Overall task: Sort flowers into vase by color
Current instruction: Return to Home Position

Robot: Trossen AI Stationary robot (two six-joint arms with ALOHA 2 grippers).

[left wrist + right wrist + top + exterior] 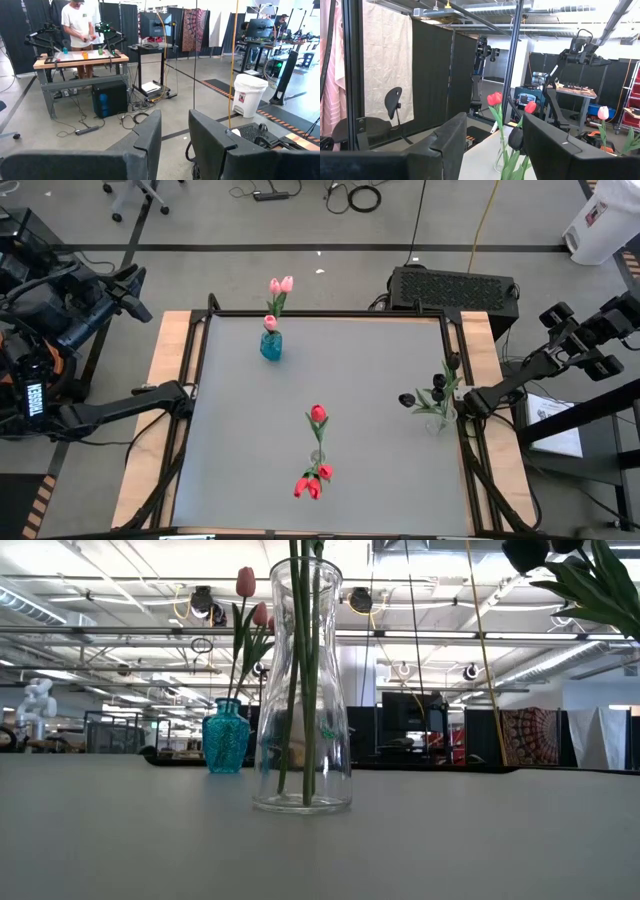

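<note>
Three vases stand on the grey table. A blue vase (270, 345) near the far edge holds pink tulips (281, 284). A clear vase (317, 458) near the near edge holds red tulips (308, 487), with one head (318, 414) leaning toward the far edge. Another clear vase (440, 418) at the right edge holds black tulips (407, 399). In the low view the clear vase (301, 690) stands in front of the blue vase (226, 736). My left gripper (175, 142) is open, raised off the table's left. My right gripper (492, 150) is open, raised off the table's right, facing the red tulips (494, 98).
A black frame rail (330, 314) borders the table. A black box (455, 285) sits just beyond the far right corner. In the left wrist view a person (77, 22) stands at another table across the room.
</note>
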